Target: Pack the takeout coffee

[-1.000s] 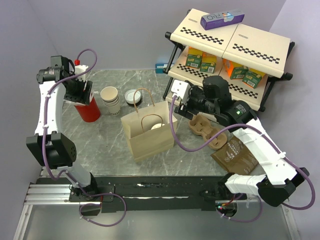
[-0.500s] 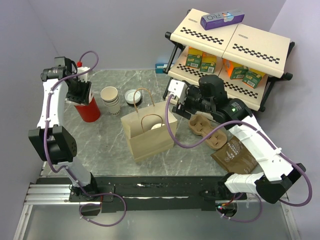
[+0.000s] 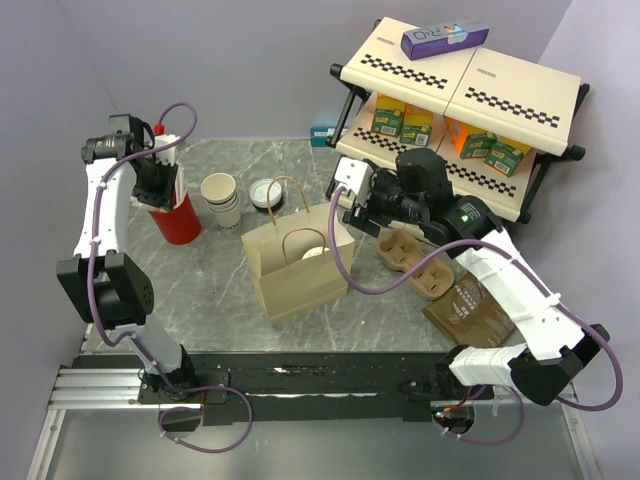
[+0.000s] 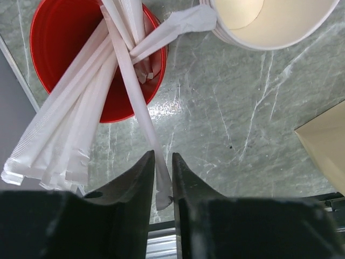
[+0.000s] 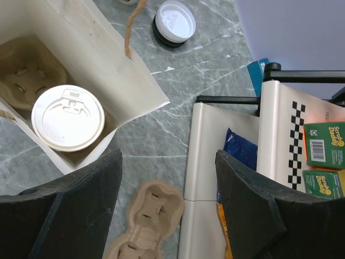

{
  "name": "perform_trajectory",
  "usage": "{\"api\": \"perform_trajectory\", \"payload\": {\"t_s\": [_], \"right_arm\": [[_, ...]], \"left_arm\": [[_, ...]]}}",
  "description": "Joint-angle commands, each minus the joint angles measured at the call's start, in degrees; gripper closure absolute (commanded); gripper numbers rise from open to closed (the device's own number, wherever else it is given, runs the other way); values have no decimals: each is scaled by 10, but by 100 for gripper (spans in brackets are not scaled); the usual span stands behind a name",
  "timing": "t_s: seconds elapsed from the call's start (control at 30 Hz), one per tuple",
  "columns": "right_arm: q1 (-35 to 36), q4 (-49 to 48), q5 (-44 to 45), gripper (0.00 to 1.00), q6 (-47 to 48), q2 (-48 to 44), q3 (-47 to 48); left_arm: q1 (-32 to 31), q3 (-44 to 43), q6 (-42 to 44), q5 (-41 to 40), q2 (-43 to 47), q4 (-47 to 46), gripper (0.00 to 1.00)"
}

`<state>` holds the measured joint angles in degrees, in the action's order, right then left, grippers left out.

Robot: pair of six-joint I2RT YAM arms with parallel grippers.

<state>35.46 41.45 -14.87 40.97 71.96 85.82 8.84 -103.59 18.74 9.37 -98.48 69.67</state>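
Observation:
The takeout coffee (image 5: 67, 117) stands inside the open paper bag (image 5: 108, 59), next to a cardboard carrier (image 5: 27, 65); only its round white lid (image 3: 314, 252) shows, the body is hidden. My right gripper (image 5: 167, 199) is open and empty, hovering between the bag and the shelf, to the right of the bag (image 3: 298, 265) in the top view, where the gripper (image 3: 358, 212) hangs over the table. My left gripper (image 4: 163, 155) sits just beside the red cup (image 4: 97, 54), its jaws shut on the end of one white stick (image 4: 135, 97) that leans out of the cup.
A stack of cream cups (image 3: 221, 198) and a white-lidded dark round thing (image 3: 266, 192) stand behind the bag. A second cardboard carrier (image 3: 415, 262) and a brown pouch (image 3: 470, 310) lie right of it. A three-level shelf (image 3: 460, 80) with boxes fills the back right.
The left jaws have narrowed onto one white stick at the red cup. The right arm has drifted slightly left, its jaws unchanged.

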Motion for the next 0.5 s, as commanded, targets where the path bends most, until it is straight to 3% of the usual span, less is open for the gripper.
{"api": "perform_trajectory", "payload": {"t_s": [0.0,0.17,0.47], "right_arm": [[-2,-25,-20,24,-5,8,28],[-2,-28,-26,24,-10,20,40],[-2,-13,-31,24,-19,38,69]], "left_arm": [[-4,13,-5,0,43,10,81],[-5,18,-4,-7,61,13,99],[-6,-11,-5,-16,112,20,99]]}}
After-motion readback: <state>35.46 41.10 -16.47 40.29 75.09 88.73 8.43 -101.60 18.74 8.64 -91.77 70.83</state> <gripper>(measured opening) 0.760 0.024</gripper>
